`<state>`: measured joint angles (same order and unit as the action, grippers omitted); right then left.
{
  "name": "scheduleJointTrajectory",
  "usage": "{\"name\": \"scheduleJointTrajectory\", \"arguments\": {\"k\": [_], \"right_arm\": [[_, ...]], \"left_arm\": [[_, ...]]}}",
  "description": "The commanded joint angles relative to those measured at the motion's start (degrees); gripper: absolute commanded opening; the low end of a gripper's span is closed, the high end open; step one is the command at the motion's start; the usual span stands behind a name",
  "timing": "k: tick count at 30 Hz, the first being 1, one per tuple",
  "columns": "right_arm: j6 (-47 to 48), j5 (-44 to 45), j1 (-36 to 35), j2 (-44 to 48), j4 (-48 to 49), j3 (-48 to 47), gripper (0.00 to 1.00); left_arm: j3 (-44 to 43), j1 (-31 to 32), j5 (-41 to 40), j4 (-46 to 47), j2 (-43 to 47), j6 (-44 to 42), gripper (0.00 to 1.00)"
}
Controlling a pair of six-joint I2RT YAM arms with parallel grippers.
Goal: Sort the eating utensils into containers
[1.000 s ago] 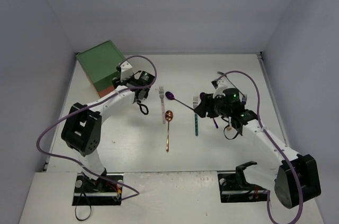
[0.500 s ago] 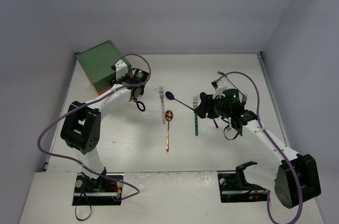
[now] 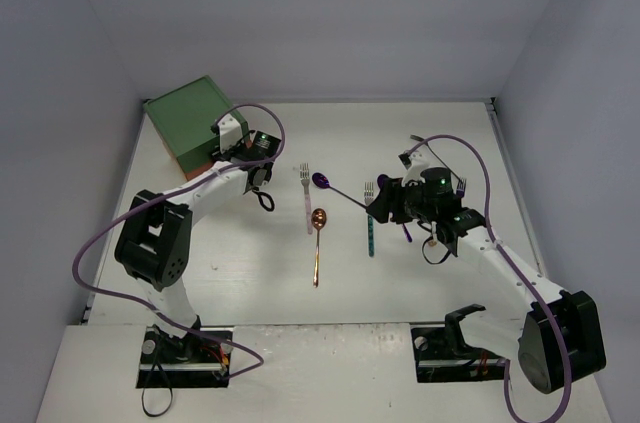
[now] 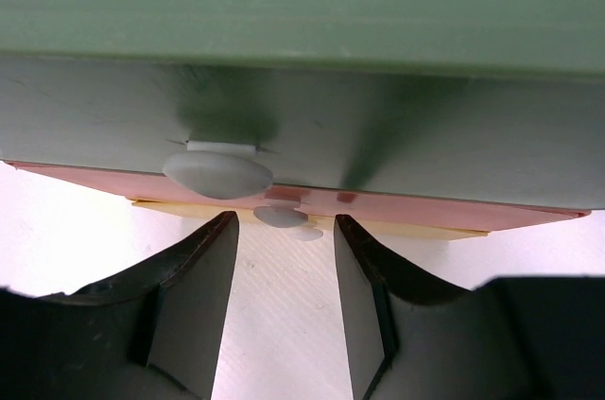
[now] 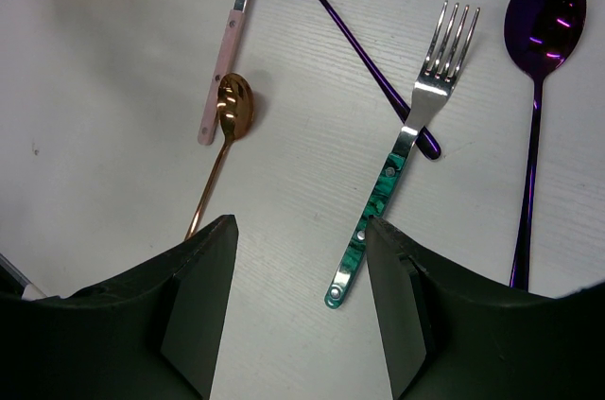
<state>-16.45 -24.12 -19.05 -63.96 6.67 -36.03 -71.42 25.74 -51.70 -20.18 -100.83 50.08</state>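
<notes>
At chest (image 3: 190, 118) front, left gripper (image 4: 284, 225) sat low, fingers apart, holding nothing. Top green drawer (image 4: 425, 145) looked shut. Its white knob (image 4: 217, 173) was just above one finger, off to side. Best way, I think: line up so knob sits between fingers, squeeze softly, pull straight out, not crooked. Right gripper (image 5: 298, 230) was apart and empty too, over teal fork (image 5: 397, 173). Copper spoon (image 5: 227, 126) and purple spoon (image 5: 345, 26) lay near it on table (image 5: 95, 135), well apart from chest.
</notes>
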Motion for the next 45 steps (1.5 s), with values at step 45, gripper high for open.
{"name": "scheduleJointTrajectory", "arguments": {"k": [45], "right_arm": [[-0.3,-2.0,0.4,-0.5,5.4,0.9,0.54]], "left_arm": [[1.5,-1.5,0.0,4.4,5.6,1.2,0.13]]}}
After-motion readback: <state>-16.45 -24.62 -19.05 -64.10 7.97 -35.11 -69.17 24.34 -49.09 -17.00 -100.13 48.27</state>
